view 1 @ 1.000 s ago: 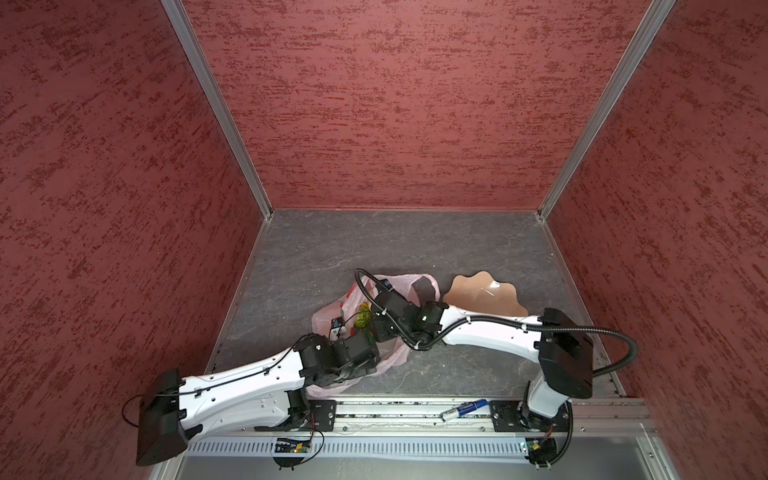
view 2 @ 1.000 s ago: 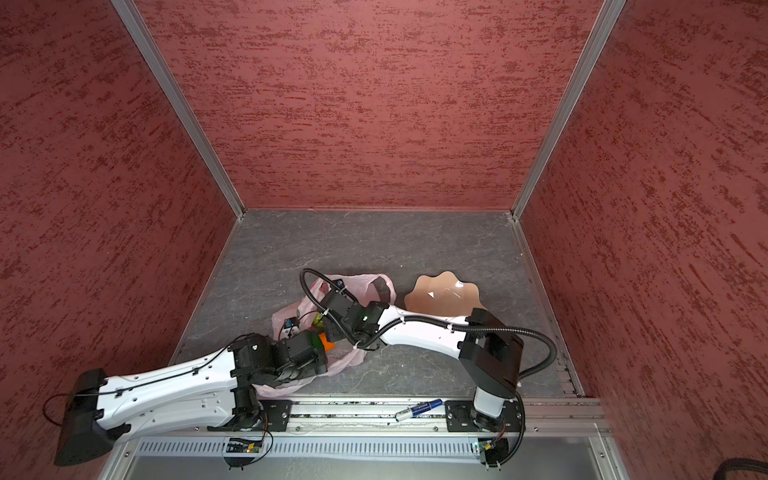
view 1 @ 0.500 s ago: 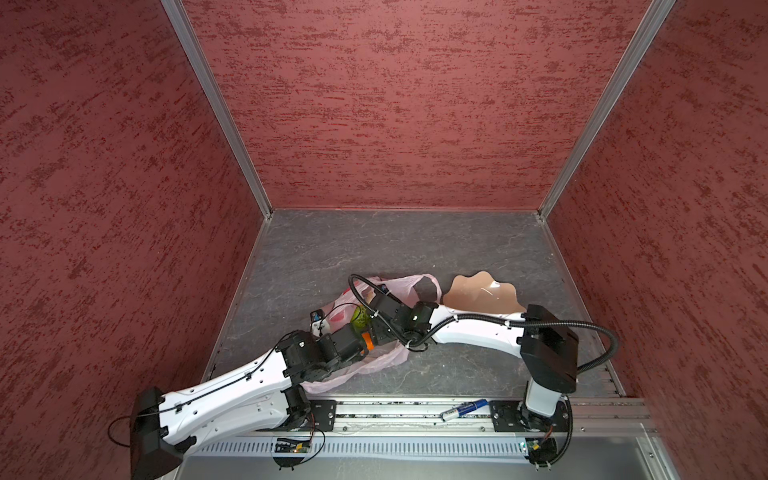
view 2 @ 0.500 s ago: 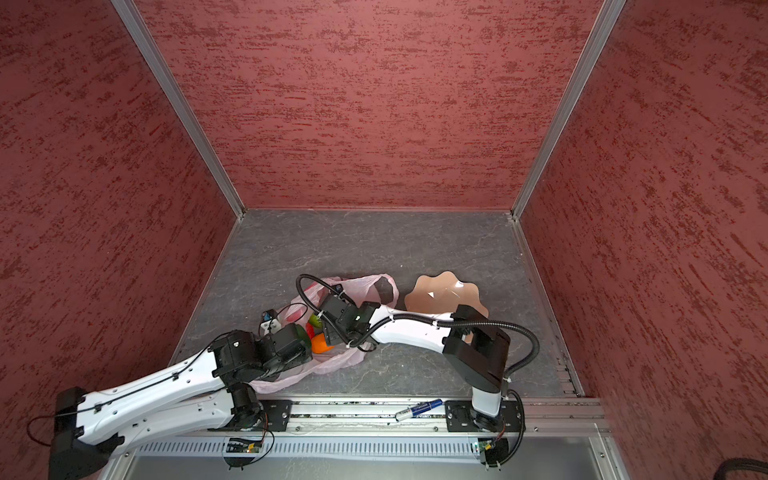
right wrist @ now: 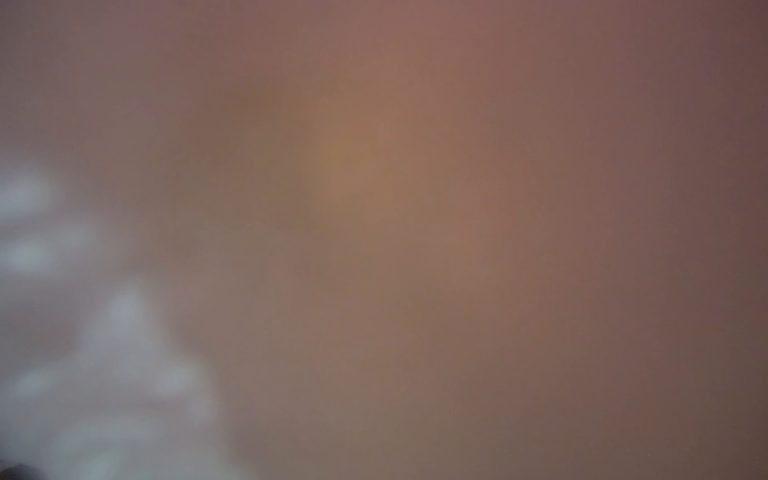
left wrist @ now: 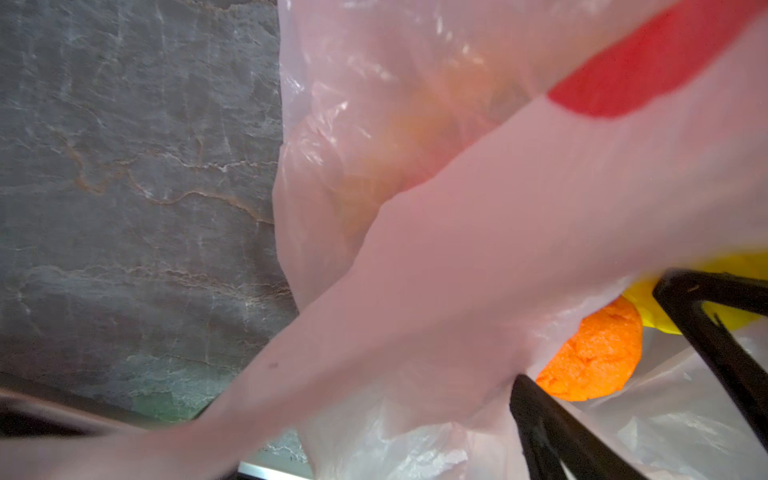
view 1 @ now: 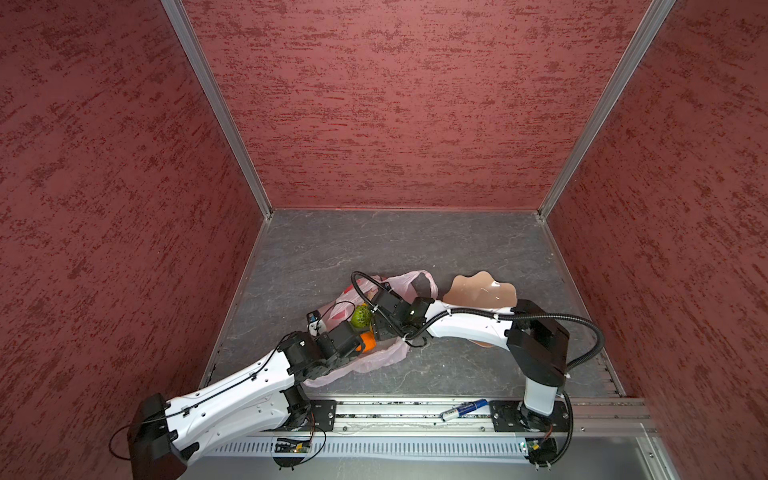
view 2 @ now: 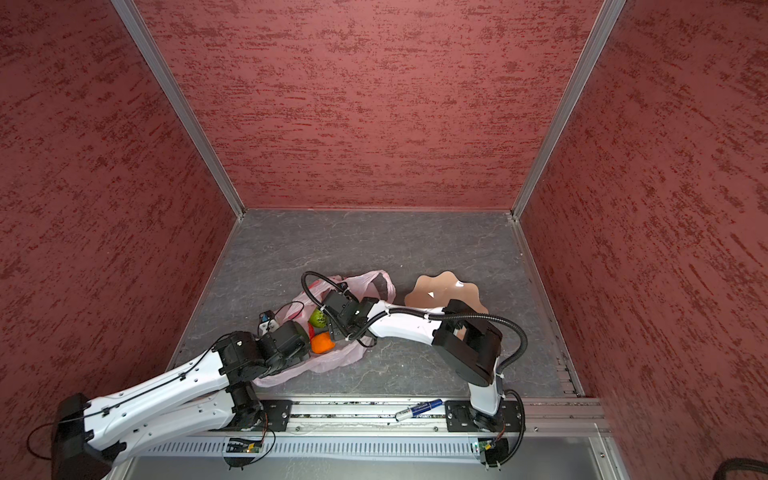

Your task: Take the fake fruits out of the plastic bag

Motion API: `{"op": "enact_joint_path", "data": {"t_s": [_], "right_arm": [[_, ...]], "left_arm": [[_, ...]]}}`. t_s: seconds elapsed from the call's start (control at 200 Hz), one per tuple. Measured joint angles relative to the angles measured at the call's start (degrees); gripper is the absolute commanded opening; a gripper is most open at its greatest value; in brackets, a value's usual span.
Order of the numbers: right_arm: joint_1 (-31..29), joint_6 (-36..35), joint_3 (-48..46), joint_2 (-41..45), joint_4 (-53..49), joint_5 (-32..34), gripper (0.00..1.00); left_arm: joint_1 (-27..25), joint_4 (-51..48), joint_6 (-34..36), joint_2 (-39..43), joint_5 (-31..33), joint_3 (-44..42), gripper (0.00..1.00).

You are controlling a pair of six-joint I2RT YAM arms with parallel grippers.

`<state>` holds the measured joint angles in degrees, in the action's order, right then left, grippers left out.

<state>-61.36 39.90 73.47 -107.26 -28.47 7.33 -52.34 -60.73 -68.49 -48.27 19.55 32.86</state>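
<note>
The plastic bag (view 1: 384, 358) (view 2: 332, 362) lies crumpled on the grey floor, its handles toward the back. In its open mouth sit a green fruit (view 1: 360, 316) (view 2: 317, 318) and an orange fruit (view 1: 368, 341) (view 2: 322, 343). My left gripper (view 1: 356, 342) reaches in from the front left, and bag film (left wrist: 457, 228) lies across its wide open jaws. My right gripper (view 1: 376, 332) reaches into the mouth from the right, fingers hidden. The left wrist view shows the orange fruit (left wrist: 594, 353), a yellow fruit (left wrist: 640, 299) and two black fingers (left wrist: 706, 328); whose they are I cannot tell. The right wrist view is all blurred film (right wrist: 415, 249).
A peach petal-edged bowl (view 1: 482, 286) (view 2: 440, 289) stands to the right of the bag, partly behind my right arm. A blue and white marker (view 1: 463, 409) lies on the front rail. Red walls close in the left, back and right sides.
My right arm has shifted left and its gripper has gone deeper into the bag's mouth. My left arm has stretched forward. The orange fruit now shows between the two grippers.
</note>
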Motion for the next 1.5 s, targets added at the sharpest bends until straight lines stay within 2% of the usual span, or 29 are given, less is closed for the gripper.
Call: {"op": "enact_joint_path", "data": {"t_s": [0.301, 0.496, 0.837, 1.102, 1.302, 1.498], "right_arm": [[1.8, -0.1, 2.5, -3.4, 2.1, -0.2, 0.75], [2.4, -0.1, 3.1, -4.4, 3.8, -0.4, 0.71], [3.0, -0.6, 3.1, -4.9, 5.6, -1.0, 0.51], [3.1, -2.5, 3.1, -5.0, 5.8, -1.2, 0.34], [3.1, -4.4, 3.0, -4.6, 5.5, -1.3, 0.28], [3.1, -6.2, 2.7, -2.3, 3.8, -1.6, 0.26]], "left_arm": [[0.7, 3.1, 0.4, 0.4, -1.5, -1.5, 0.96], [0.7, 4.4, 0.4, 0.3, -2.1, -2.1, 0.96], [2.2, 5.1, 0.7, 0.0, -2.7, -2.1, 0.96], [6.1, 6.5, 2.7, 1.0, -2.8, -2.2, 0.97], [9.2, 8.2, 5.0, 1.0, -3.0, -2.2, 0.97], [11.7, 9.4, 6.9, 1.0, -3.2, -2.2, 0.98]]}}
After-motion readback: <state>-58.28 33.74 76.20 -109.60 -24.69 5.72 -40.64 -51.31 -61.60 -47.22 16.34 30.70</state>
